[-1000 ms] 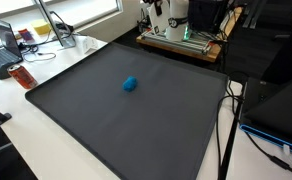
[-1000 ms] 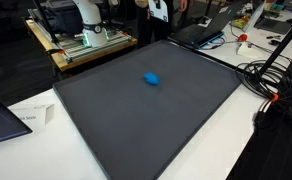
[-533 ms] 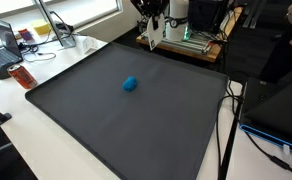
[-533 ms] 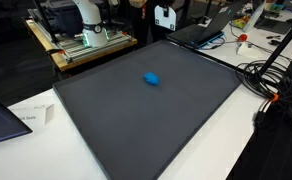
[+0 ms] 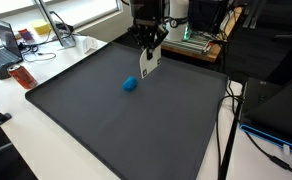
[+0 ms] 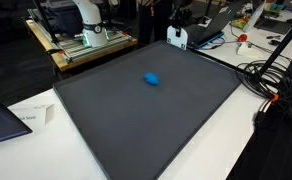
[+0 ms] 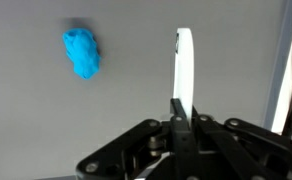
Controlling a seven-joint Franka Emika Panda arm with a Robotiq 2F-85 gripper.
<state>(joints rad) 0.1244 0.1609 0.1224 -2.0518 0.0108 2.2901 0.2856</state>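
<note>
Overhead, the tool is clenched on a flat white piece.
It hangs above the far part of the dark mat, with a blue lump lying nearby and apart. Pinched only at its top edge, the piece could twist or slip free if it catches the mat.

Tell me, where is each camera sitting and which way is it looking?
Exterior view: high off a near corner of the dark mat, facing across it to the blue lump; the gripper shows at the far side, shut on a white strip.
Exterior view: high off another side, facing the mat and lump; gripper, strip at the far edge.
Wrist view: on the wrist, looking down past the gripper along the strip.
Shared: all three show lump, strip, mat.
</note>
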